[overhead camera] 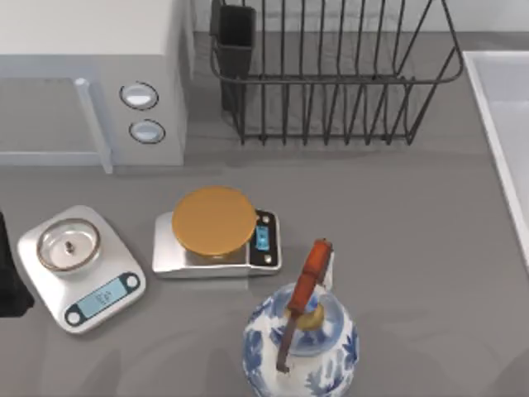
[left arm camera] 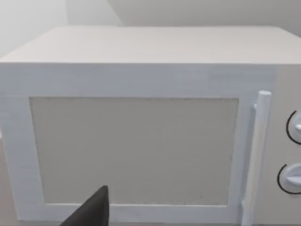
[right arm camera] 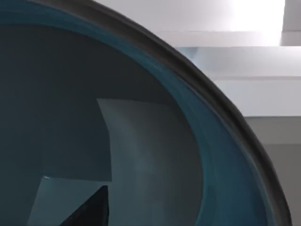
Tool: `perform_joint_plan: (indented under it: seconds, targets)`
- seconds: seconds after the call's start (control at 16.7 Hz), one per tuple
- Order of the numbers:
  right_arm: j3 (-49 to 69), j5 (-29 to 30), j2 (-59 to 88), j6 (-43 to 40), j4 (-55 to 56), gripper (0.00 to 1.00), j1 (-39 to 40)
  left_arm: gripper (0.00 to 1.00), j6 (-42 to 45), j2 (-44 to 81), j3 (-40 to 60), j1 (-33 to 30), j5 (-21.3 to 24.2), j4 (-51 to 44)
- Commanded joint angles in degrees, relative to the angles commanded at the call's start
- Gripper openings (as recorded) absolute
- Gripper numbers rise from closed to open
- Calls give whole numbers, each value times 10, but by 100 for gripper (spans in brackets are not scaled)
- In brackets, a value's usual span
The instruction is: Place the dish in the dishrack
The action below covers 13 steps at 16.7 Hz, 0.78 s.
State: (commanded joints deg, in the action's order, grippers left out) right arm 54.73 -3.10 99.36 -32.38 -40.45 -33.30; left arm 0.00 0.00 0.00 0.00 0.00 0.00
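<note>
Dish [overhead camera: 307,285]: on edge, tilted, at the right gripper, out of the top view; well apart from the dishrack [overhead camera: 331,78].
Handling: probably stiff, glazed, slippery, breakable; best taken by the dark rim.
Right gripper [right arm camera: 91,212]: hard against the dish's teal face; whether clamped, impossible to tell.
Left arm [overhead camera: 7,285]: parked at the left edge, facing the microwave [overhead camera: 91,74].
Hidden: any contact on the rim.

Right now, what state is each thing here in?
Dish: upright on edge, gripped by right gripper.
Dishrack: no dish in it.
Microwave: door shut.
Orange disc: flat on a scale.
Metal bowl: upright on other scale.
Left gripper: parked at table's left.
</note>
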Motion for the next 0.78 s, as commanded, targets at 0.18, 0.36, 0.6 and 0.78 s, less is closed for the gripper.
perform_joint_plan:
  seconds: [0.18,0.36,0.6,0.78]
  targets:
    - [0,0,0,0,0,77,0,100,0,0,0,0,0,0]
    - [0,0,0,0,0,55,0,100,0,0,0,0,0,0]
    - [0,0,0,0,0,25,0,100,0,0,0,0,0,0]
    - [0,0,0,0,0,2,0,100,0,0,0,0,0,0]
